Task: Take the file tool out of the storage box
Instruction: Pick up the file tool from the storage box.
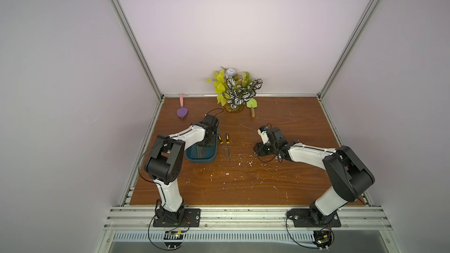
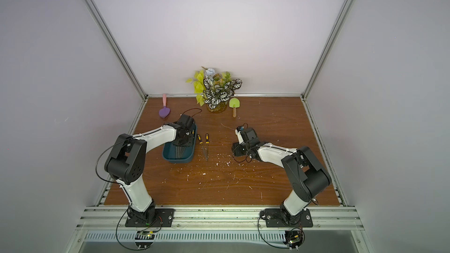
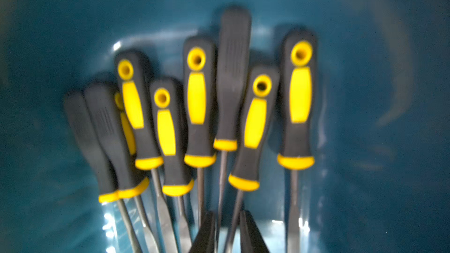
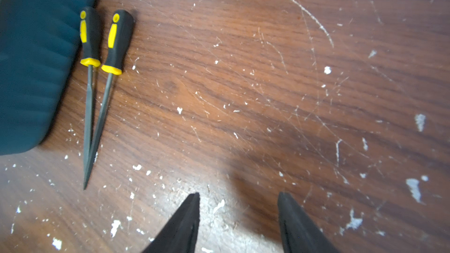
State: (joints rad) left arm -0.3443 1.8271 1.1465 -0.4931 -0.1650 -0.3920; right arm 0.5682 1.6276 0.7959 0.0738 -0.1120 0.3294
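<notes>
Pale walls and an aluminium frame close in a scratched, paint-flecked wooden table (image 1: pixel 243 191). At the far left lies a purple scoop (image 1: pixel 182 112) with a pink handle. Nearer, the left arm bends down into the storage box (image 1: pixel 202 159), a dark teal tub on the left of the table, and the left gripper (image 3: pixel 227 214) is inside it. The wrist view shows the file tools (image 3: pixel 197 98), with black-and-yellow handles, lying side by side on the tub floor, handles toward the far end. The fingers stand narrowly apart with two thin shanks running between them. Whether they already pinch steel I cannot tell, as the picture is soft. Just right of the box a pair of files (image 4: pixel 90 37) lies on the table, blades meeting at the near tips. Far centre stands a potted plant (image 1: pixel 235 91), with a green trowel (image 1: pixel 252 104) beside it on the right. Further right, the right gripper (image 4: pixel 238 205) hovers low over bare wood, released and empty.

The step in hand looks like the grasp on another file. With two shanks in the gap, the next move calls for a firm close on one only. A straight lift over the low wall would follow, watching that a neighbour is not dragged along.
</notes>
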